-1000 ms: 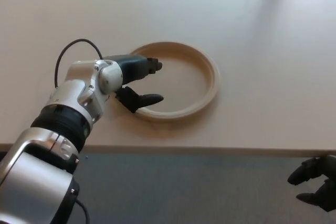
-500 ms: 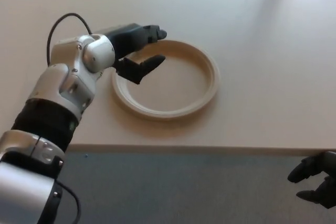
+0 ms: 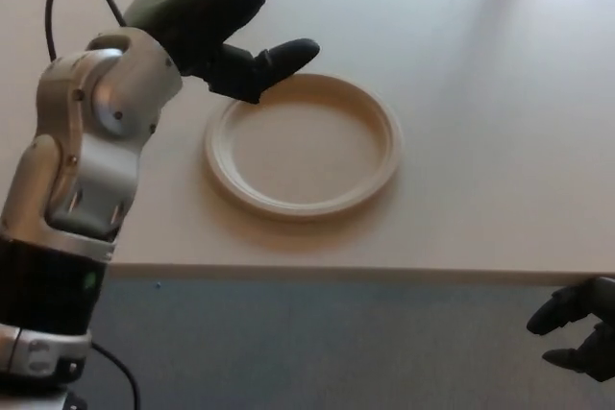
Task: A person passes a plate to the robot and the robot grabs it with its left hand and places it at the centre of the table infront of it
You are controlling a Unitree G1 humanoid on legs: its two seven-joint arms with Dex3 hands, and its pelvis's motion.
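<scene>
Plate (image 3: pixel 303 146) below spread fingers (image 3: pixel 279 57)

my left hand (image 3: pixel 226 7) is raised, fingers (image 3: pixel 283 55) spread and empty; right hand (image 3: pixel 580 328) hangs low, loosely curled.

Soft even daylight, faint shadows

The left hand (image 3: pixel 235 16) has risen from the near-left rim of the plate (image 3: pixel 303 145) to the upper left of the frame — one second ago its fingers straddled that rim; now it is clear of it, empty, fingers apart. The thumb (image 3: pixel 279 57) points right, above the plate's upper-left edge. The left forearm (image 3: pixel 91 156) has swung from a low diagonal to nearly vertical — it now fills the left side.
</scene>
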